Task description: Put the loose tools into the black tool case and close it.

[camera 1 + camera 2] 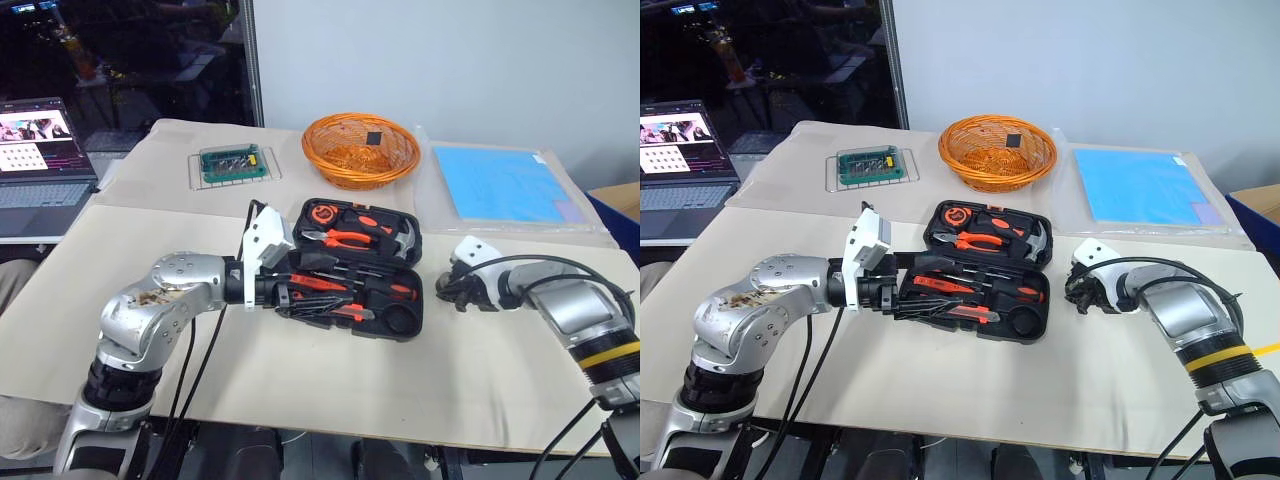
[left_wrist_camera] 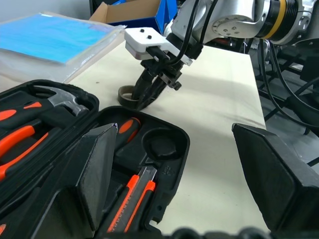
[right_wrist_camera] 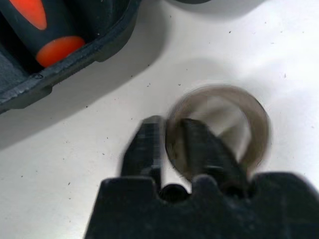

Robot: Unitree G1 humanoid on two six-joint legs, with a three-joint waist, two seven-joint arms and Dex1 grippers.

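Two grippers at work over the paper-covered surface [image 1: 300, 390] right now. Over on the right, the right gripper [image 2: 144, 97] is down at the surface just beside the black tool case [image 1: 420, 300], and its fingers are pinched on the wall of the small greyish tape roll [image 3: 249, 124]: one finger inside the ring, the other outside it. The roll sits on the surface close to the case's right edge but apart from it.

Now the left gripper [image 2: 199, 174]: it hangs over the near half of the open case with its fingers spread wide and nothing between them.

The case lies open and flat, in the middle of the surface. In its far half you can see the orange-handled pliers [image 1: 345, 238], the hammer [image 1: 402, 238] and the tape measure [image 1: 322, 212] seated in their recesses. In the near half the orange-black utility knife [image 2: 134, 196] lies in its slot, right beside a round empty recess [image 2: 162, 144] at the case's near right corner. Screwdrivers [image 1: 385, 290] with orange-black handles lie in that same half; how many, I cannot tell, as the left gripper covers part of them.

Behind the case stands an orange wicker basket [image 1: 360, 150], with a green circuit board [image 1: 232, 163] to its left and a blue sheet [image 1: 495, 183] to its right. A laptop [image 1: 40, 165] sits open at the far left.
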